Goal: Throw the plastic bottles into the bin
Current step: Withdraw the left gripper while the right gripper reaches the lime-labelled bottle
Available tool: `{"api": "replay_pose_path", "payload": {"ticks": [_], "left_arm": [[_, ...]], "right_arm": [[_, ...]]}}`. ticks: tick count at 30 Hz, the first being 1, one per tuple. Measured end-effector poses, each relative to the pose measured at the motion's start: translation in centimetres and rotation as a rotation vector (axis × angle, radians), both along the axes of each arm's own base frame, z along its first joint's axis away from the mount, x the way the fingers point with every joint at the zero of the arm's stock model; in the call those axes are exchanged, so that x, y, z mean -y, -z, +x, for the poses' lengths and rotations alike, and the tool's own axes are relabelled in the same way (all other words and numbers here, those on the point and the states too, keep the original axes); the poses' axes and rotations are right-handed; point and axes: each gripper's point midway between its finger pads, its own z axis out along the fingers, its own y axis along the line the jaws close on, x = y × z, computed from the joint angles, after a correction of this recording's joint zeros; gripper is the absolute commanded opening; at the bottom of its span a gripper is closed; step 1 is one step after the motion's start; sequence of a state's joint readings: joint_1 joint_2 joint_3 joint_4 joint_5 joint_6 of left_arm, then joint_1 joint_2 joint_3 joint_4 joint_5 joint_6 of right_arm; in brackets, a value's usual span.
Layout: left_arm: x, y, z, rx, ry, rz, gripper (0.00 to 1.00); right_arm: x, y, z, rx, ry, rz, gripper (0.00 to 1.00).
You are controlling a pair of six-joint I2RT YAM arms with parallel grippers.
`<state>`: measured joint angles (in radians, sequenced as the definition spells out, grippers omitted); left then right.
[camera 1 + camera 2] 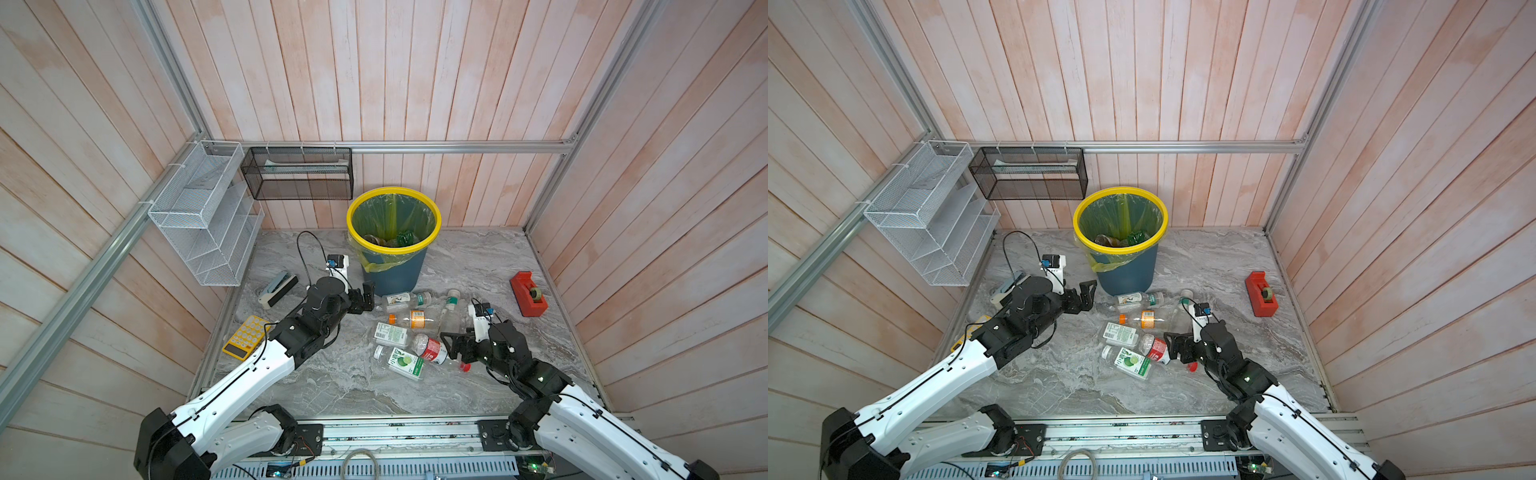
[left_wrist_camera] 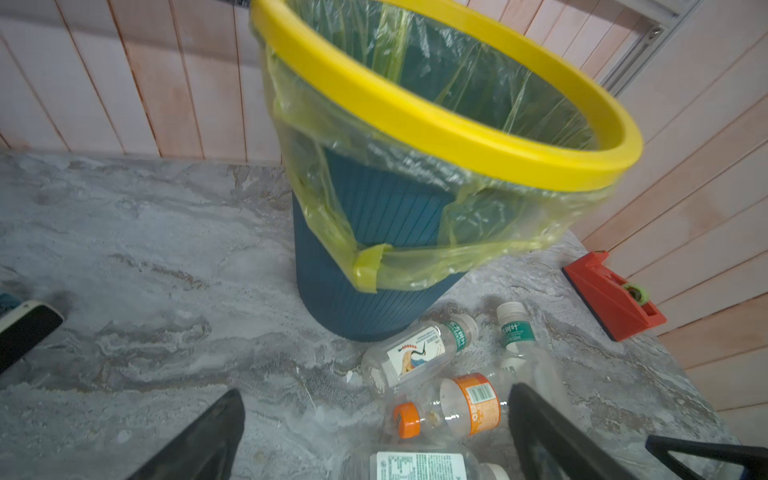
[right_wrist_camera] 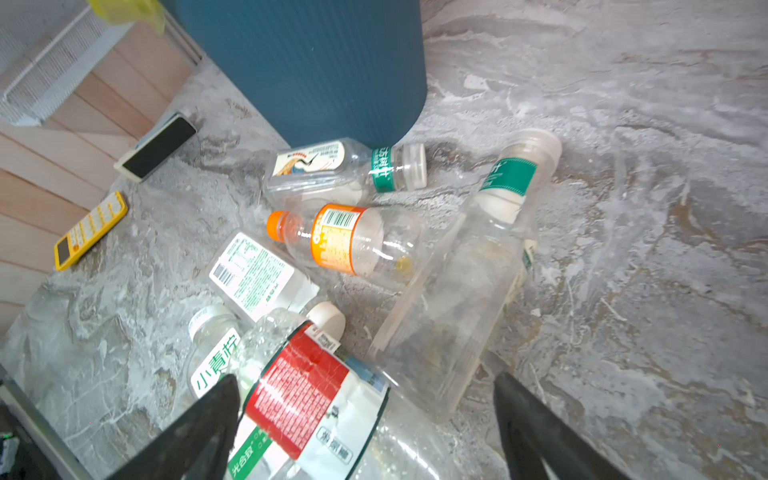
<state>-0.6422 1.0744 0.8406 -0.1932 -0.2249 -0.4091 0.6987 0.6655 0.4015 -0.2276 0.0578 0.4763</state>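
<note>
- Six plastic bottles (image 1: 409,332) lie on their sides in a loose cluster on the grey marbled surface (image 1: 332,374), in front of the bin.
- The crane-label bottle (image 1: 404,300) is just beside the bin's foot. The orange-label bottle (image 1: 415,319) lies next to it, on the side nearer me.
- A tall clear bottle (image 3: 457,291) with a green neck band runs alongside those two, its white cap toward the back wall.
- Nearer me, the white-label bottle (image 1: 390,334), lime-label bottle (image 1: 405,363) and red-label bottle (image 1: 432,350) are bunched together and touching.
- The bin (image 1: 390,274) is dark teal with a yellow rim and a yellow-green liner, and it stands upright near the back wall. More bottles show at its bottom, one of them green (image 1: 405,237).
- My right claw (image 1: 448,345) is spread wide astride the red-label bottle. In the right wrist view one finger (image 3: 199,428) sits against the label edge and the other stands clear, so nothing is clamped. I can't tell whether it is actually touching.
- My left claw (image 1: 368,297) is released and empty. It is by the bin's foot, close to the crane-label bottle but apart from it.
- A red tape dispenser (image 1: 528,293) sits well off to the right of the cluster.
- A yellow calculator (image 1: 245,336) is partly hidden under my left arm.
- A white wire rack (image 1: 199,216) and a black mesh basket (image 1: 299,172) hang on the walls.
</note>
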Motion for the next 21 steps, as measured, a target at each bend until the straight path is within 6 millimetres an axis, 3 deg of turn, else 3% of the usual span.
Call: {"api": "replay_pose_path", "payload": {"ticks": [5, 8, 15, 21], "left_arm": [[-3.2, 4.2, -0.2, -0.101, -0.108, -0.040, 1.00], [-4.9, 5.6, -0.7, -0.131, -0.161, -0.066, 1.00], [-6.0, 5.9, -1.7, -0.138, -0.189, -0.119, 1.00], [-6.6, 6.3, -2.2, -0.149, -0.202, -0.122, 1.00]], "right_arm": [[-2.9, 1.4, -1.9, -0.026, -0.093, -0.084, 0.94], [-5.0, 0.9, -2.8, -0.011, -0.149, -0.125, 0.94], [-7.6, 0.7, -3.6, 0.018, -0.197, -0.203, 0.95], [-10.7, 0.6, -5.9, 0.032, -0.298, -0.247, 0.92]]}}
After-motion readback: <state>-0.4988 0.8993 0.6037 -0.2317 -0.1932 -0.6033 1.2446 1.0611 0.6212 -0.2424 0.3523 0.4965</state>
